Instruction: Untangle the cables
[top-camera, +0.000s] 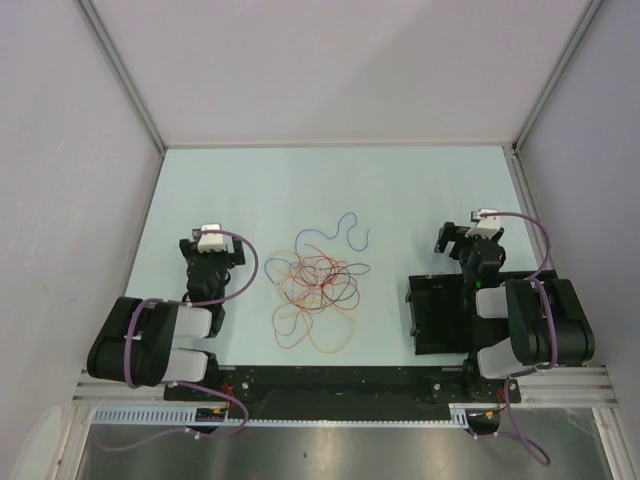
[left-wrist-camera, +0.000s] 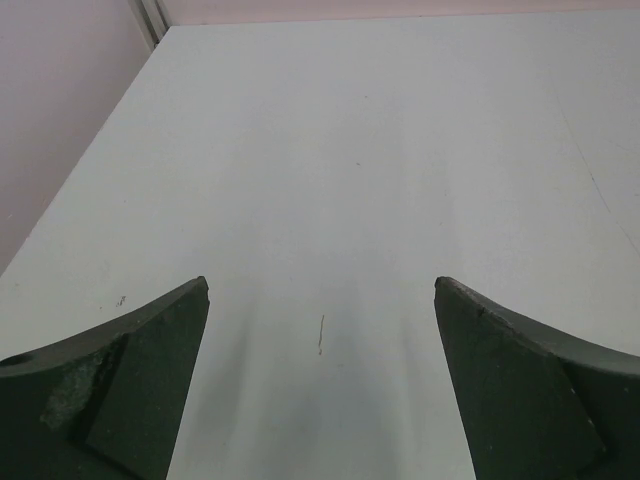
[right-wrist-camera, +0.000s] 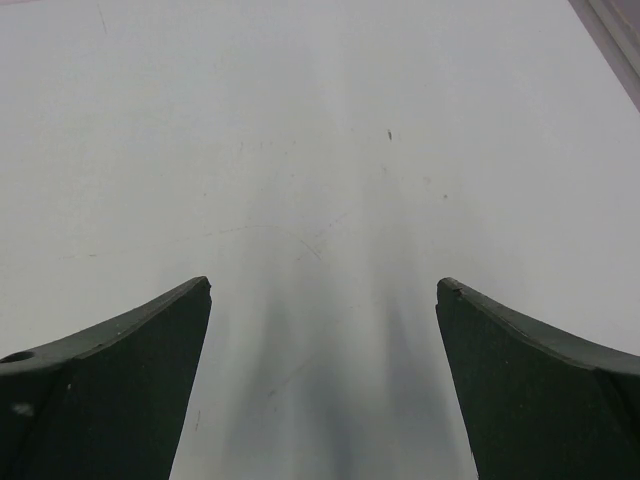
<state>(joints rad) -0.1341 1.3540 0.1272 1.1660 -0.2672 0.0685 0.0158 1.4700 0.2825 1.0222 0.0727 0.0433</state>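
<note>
Cables: orange, red, blue, tan loops tangled at frame centre, lying on table between arms. Left gripper spread wide, released, over bare tabletop; right gripper same. Black tray lower right, partly under right arm. Table pale; walls white.

Tangled colored cables, mid-table
</note>
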